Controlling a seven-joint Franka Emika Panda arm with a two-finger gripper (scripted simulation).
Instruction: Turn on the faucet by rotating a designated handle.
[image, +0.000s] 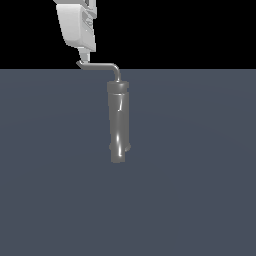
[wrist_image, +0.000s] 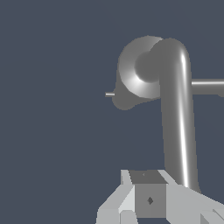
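Note:
The faucet (image: 119, 122) is a tall glossy grey cylinder standing near the middle of the exterior view. From its top a thin grey handle (image: 100, 65) bends over and runs toward the exterior view's left, ending in a small hooked tip. My white gripper (image: 86, 54) hangs directly above that tip, and its fingers reach down to it. In the wrist view the faucet (wrist_image: 138, 72) shows end-on. The handle (wrist_image: 177, 118) runs from it to beside my gripper (wrist_image: 146, 175). My fingers sit together with no gap showing and nothing held between them.
The faucet stands on a flat dark blue-grey floor (image: 200, 200). In the wrist view a second grey rod (wrist_image: 209, 86) and a thin short pin (wrist_image: 109, 94) stick out from the faucet's sides.

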